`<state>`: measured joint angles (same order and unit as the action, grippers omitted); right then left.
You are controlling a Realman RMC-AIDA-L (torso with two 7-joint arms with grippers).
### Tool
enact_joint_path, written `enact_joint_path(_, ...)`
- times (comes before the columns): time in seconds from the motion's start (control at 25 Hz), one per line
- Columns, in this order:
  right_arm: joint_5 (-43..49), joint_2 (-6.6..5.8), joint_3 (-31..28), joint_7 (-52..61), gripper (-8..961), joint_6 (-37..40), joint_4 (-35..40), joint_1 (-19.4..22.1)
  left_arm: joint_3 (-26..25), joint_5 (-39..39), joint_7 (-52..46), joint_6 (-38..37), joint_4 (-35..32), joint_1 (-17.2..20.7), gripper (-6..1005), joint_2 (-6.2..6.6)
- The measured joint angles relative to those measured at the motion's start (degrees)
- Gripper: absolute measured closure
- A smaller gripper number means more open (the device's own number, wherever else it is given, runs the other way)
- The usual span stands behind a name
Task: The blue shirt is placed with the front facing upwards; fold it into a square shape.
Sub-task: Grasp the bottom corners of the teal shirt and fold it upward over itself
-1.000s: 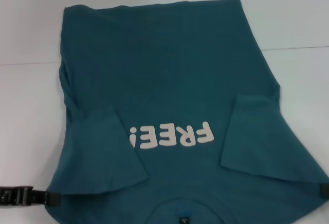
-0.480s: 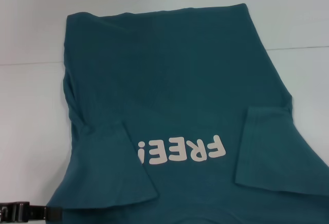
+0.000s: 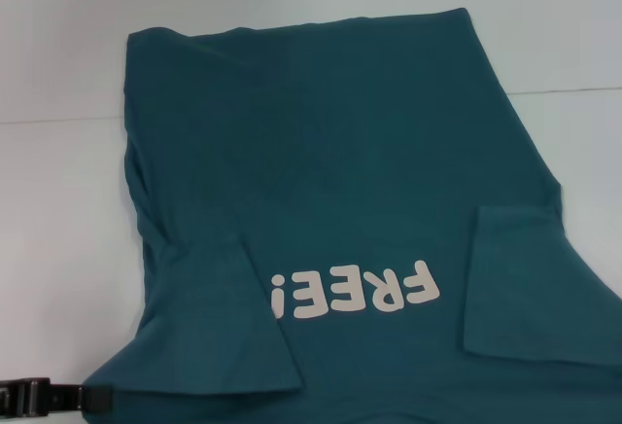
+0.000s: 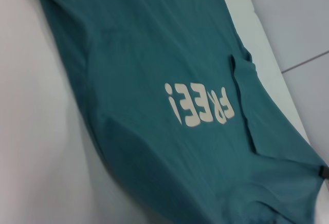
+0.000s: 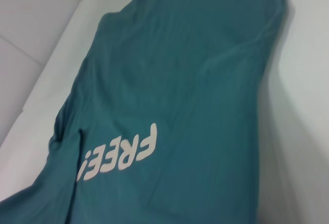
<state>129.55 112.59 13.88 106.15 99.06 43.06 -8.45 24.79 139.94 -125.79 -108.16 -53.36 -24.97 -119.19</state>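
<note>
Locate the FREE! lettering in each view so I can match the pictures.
Head view: FREE! lettering low, right of centre, upside down on the blue shirt.
Left wrist view: lettering mid-frame.
Right wrist view: lettering lower left.
Shared landmark: the folded-in sleeve beside the F.

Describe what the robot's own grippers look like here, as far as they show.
Little shows. The left gripper, at the head view's lower left edge by the blue shirt, is black and blocky, with a ribbed, bracket-like section and a narrow dark tip. The right gripper appears only as a small black piece. No cables or markings are visible.
</note>
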Motion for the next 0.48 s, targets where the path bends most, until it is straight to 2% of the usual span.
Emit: enact_joint_path(0.48, 0.26, -0.47, -1.20, -0.11, 927, -0.36, 0.00, -0.31, -2.13, 0.04, 1.23, 0.47, 1.05, -0.01, 942, 0.23)
